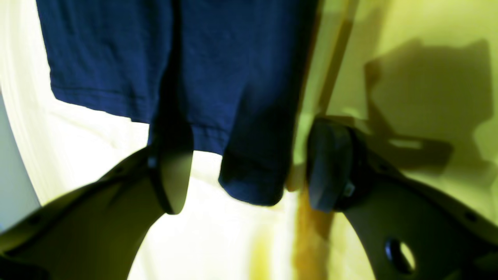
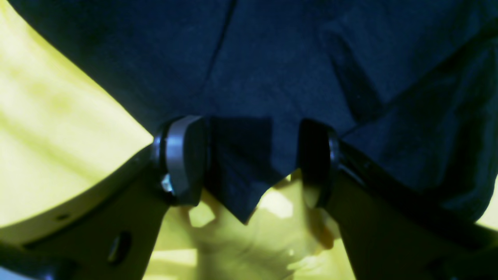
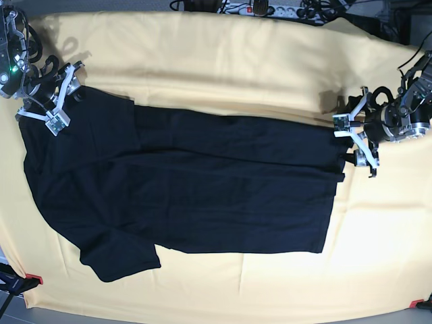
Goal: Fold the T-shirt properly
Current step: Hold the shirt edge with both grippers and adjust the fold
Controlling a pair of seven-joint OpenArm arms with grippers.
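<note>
**Shirt half folded, both tools released**

Lying across the yellow cloth point(image 3: 223, 61) on the worktop: the T-shirt point(image 3: 202, 196), soft dark cotton, apparently folded once lengthwise, one sleeve splayed at its lower corner. Sleeves and crosswise folds left to do. Left tool point(image 3: 356, 140) spread wide at the shirt's hem end; right tool point(image 3: 55, 101) likewise spread, straddling a limp corner at the shoulder end, gripping nothing.

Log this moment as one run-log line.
T-shirt: half folded on yellow cloth | left gripper: open, at hem edge | right gripper: open, at shoulder end | fold: begun
</note>
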